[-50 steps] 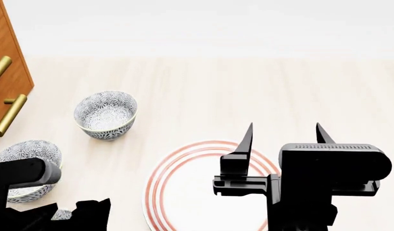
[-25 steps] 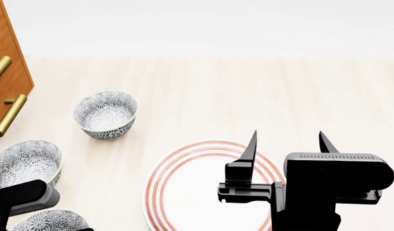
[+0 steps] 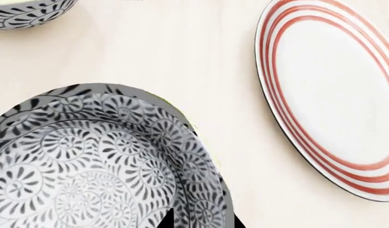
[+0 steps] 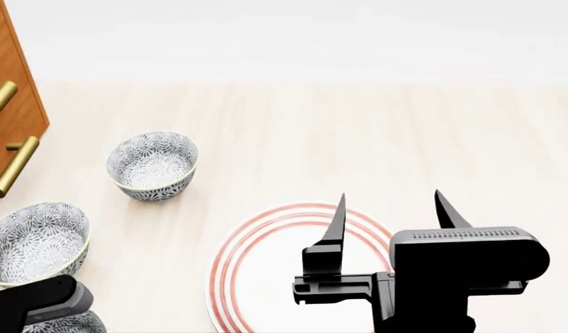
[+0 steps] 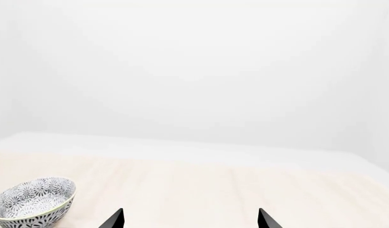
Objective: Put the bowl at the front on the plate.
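The bowl (image 3: 86,161) at the front, white with a dense grey-blue floral pattern, fills the near part of the left wrist view. In the head view only a sliver of this bowl (image 4: 78,324) shows under my left arm (image 4: 34,302). My left gripper (image 3: 201,222) straddles its rim, one fingertip inside and one outside, jaws narrowed onto the wall. The plate (image 3: 334,95), white with red rings, lies flat beside the bowl and apart from it. My right gripper (image 4: 390,208) hangs open above the plate (image 4: 265,277), holding nothing.
Two more patterned bowls stand on the pale table, one at the left edge (image 4: 36,241) and one farther back (image 4: 152,165). A wooden cabinet (image 4: 11,104) with brass handles rises at the far left. The right wrist view shows the back bowl (image 5: 33,202) and a white wall.
My left arm has sunk lower toward the front bowl and now covers more of it. The right gripper has shifted left over the plate, still open.
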Motion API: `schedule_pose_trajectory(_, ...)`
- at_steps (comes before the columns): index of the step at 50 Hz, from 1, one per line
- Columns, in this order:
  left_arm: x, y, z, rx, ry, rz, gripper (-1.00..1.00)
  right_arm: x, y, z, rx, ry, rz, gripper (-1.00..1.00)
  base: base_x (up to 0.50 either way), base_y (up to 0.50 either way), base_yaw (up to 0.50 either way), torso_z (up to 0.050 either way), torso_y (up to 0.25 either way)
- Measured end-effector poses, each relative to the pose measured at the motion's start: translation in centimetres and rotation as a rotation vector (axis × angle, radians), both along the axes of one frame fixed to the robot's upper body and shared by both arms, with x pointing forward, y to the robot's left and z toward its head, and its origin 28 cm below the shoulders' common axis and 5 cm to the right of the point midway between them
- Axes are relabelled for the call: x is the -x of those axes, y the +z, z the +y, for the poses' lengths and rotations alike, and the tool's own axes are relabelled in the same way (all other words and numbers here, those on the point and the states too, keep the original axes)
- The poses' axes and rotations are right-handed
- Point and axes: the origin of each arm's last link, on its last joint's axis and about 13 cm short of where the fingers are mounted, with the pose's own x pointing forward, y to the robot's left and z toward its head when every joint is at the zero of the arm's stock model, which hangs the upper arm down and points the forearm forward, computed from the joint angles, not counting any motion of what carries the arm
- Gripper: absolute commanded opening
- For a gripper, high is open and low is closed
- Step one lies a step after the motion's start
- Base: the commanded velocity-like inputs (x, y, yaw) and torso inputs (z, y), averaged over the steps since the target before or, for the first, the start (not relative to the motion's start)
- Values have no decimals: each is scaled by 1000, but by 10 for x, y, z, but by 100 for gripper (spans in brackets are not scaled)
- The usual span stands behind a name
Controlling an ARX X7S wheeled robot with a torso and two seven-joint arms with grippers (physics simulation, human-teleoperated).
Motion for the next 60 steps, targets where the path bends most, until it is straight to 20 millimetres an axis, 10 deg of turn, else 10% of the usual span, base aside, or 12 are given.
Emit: schedule_pose_trajectory(60, -40, 93, -21, -610, -492, -627, -100, -4, -13, 0, 9, 38, 17, 100, 0, 0, 0, 0, 0)
